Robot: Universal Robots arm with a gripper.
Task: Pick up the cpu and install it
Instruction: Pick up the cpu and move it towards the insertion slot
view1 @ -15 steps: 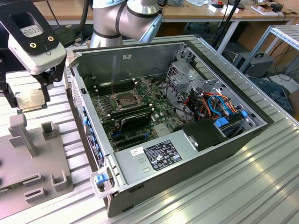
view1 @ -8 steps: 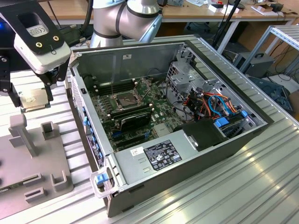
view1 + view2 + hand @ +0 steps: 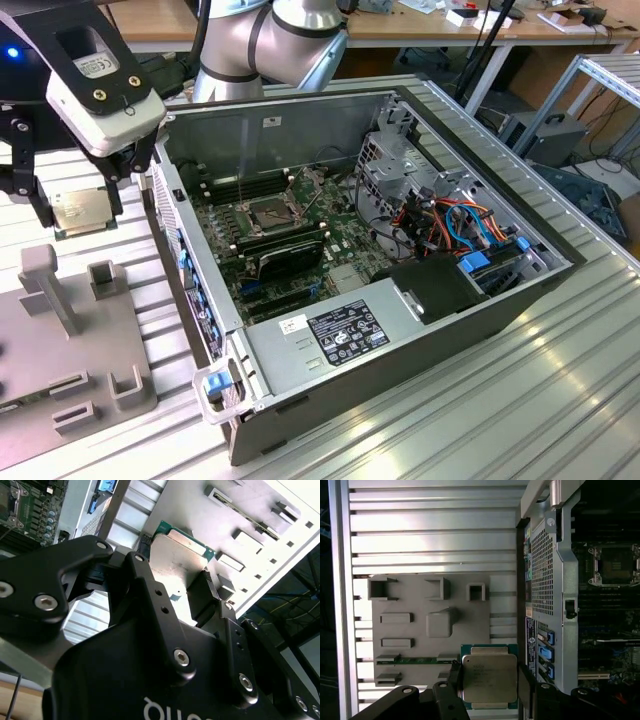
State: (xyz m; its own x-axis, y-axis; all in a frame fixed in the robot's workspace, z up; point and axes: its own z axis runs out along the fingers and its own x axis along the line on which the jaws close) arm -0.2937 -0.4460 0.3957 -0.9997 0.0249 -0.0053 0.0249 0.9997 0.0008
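Observation:
The cpu (image 3: 82,212), a thin square chip with a dull silver top and green rim, hangs between the two black fingers of my gripper (image 3: 76,205) at the exterior view's left, outside the open computer case. In the first wrist view the cpu (image 3: 489,677) overlaps a corner of the grey parts tray (image 3: 410,645) and looks raised above it, with my gripper (image 3: 490,682) shut on its two opposite edges. In the second wrist view the fingers (image 3: 204,594) press the cpu (image 3: 177,555). The open socket (image 3: 270,212) sits on the motherboard inside the case, apart from the gripper.
The case's side wall (image 3: 185,250) stands between the gripper and the motherboard. Inside are black memory sticks (image 3: 285,238), a grey power supply (image 3: 335,335) and a drive cage with cables (image 3: 440,215). The tray (image 3: 70,330) carries raised holders.

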